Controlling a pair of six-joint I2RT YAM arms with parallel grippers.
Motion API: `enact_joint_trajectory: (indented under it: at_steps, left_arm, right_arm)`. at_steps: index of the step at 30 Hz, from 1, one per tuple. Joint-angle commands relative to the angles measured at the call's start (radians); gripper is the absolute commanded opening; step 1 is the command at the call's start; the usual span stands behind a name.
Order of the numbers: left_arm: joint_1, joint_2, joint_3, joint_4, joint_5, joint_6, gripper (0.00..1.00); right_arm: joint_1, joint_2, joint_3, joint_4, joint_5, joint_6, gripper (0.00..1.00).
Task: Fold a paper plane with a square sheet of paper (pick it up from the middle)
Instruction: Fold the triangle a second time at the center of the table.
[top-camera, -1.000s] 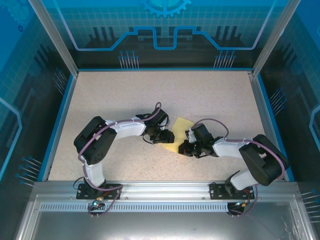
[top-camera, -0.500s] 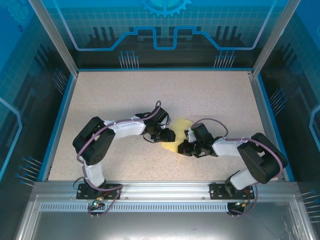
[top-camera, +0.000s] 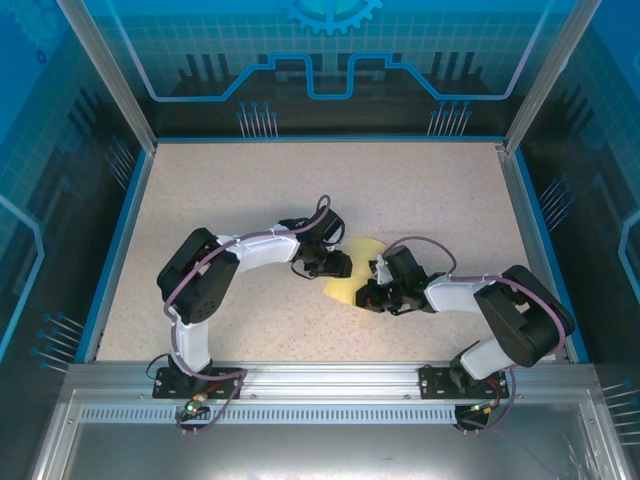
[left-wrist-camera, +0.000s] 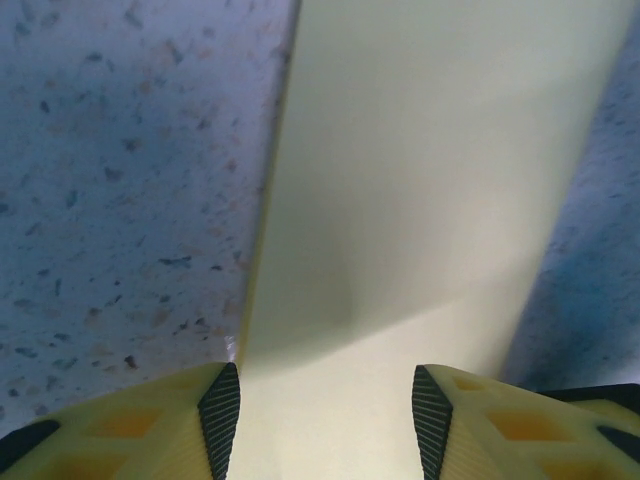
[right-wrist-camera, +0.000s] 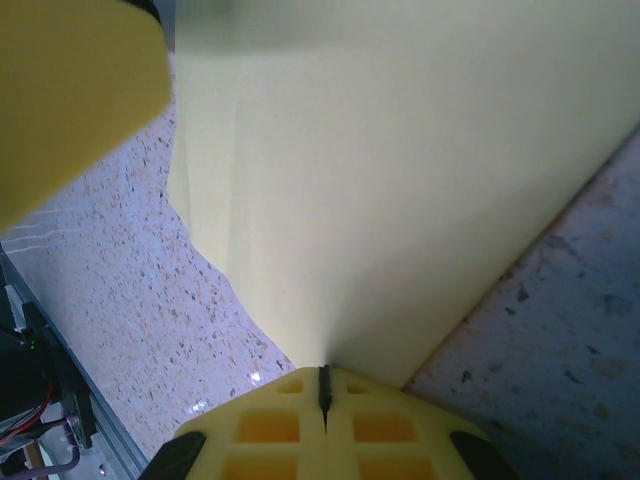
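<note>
Right end effector (right-wrist-camera: 322, 386) clamped on sheet of paper (right-wrist-camera: 400, 150); left end effector (left-wrist-camera: 325, 408) fingers apart (sheet lies between them); sheet's long axis runs straight ahead of left.

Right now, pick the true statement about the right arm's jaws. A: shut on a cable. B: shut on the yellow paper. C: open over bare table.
B: the right arm's jaws are pressed together, with the yellow paper fanning out from the seam between them.
</note>
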Motion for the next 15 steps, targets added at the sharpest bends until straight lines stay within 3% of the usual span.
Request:
enact_joint_trajectory:
  at_steps: [1,15]
  left_arm:
    - [-0.014,0.018,0.043,-0.063,-0.055,0.034,0.52]
    - [-0.032,0.002,0.029,-0.026,0.025,0.012,0.51]
  right_arm:
    - [-0.014,0.022,-0.027,-0.072,0.041,-0.021,0.02]
    - [-0.017,0.017,-0.033,-0.071,0.042,-0.022,0.02]
